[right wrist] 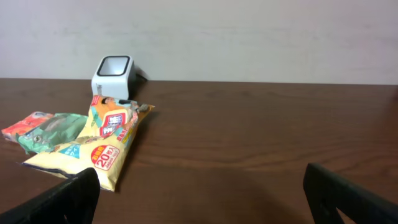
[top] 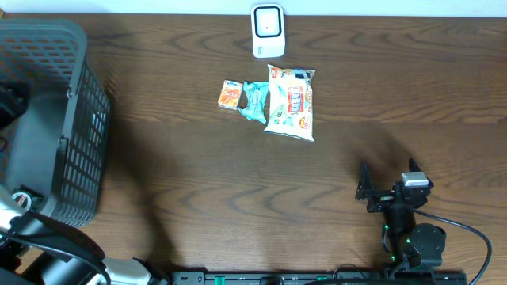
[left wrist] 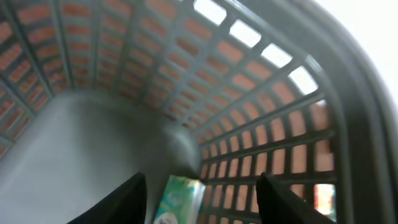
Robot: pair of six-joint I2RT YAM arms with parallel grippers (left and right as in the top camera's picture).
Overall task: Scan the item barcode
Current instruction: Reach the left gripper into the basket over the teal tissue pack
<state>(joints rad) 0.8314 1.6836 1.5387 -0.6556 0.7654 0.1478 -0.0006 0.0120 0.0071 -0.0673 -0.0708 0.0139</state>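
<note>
Visibly three packets (top: 290, 103), one scanner (top: 268, 30), one basket (top: 79, 142) with one green packet (left wrist: 177, 199), left fingers (left wrist: 124, 199) apart, right fingers (right wrist: 68, 199) apart

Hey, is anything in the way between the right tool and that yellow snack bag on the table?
Nothing visible. Only bare dark wooden table lies between the open right tool and the yellow plastic snack bag.

A mock shop checkout; white barcode scanner (top: 268, 30) top centre, snack packets (top: 290, 103) just below it, grey shopping basket (top: 83, 134) at left, all on a dark wooden table (top: 198, 190).
</note>
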